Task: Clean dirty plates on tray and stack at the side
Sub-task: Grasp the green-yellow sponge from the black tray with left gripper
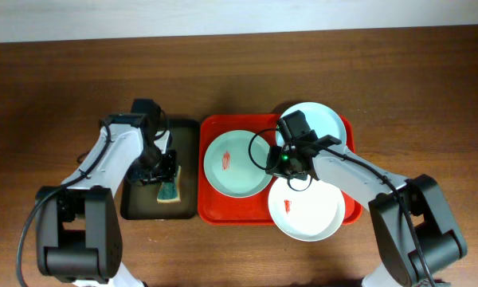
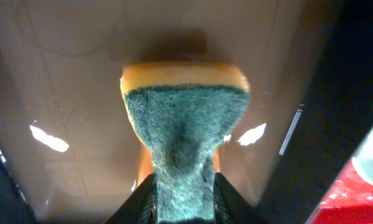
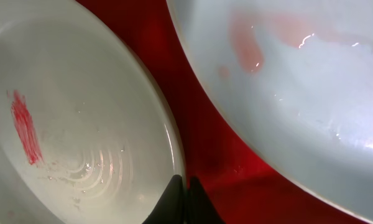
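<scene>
Three pale plates lie on the red tray point(image 1: 223, 211). The left plate point(image 1: 239, 171) has a red smear, and my right gripper point(image 1: 279, 166) is shut on its right rim. In the right wrist view its fingertips point(image 3: 185, 183) straddle that plate's point(image 3: 93, 112) edge. The far plate point(image 1: 323, 119) shows a faint pink stain point(image 3: 245, 46). The near plate point(image 1: 311, 211) carries a small red smear. My left gripper point(image 1: 161, 171) is shut on a green-and-yellow sponge point(image 2: 183, 124), pinching it over the dark tray point(image 1: 185, 159).
The dark tray point(image 2: 68, 81) sits directly left of the red tray point(image 2: 354, 199), their rims almost touching. Bare brown table point(image 1: 56, 96) surrounds both trays. The right arm point(image 1: 358, 175) crosses over the near plate's upper edge.
</scene>
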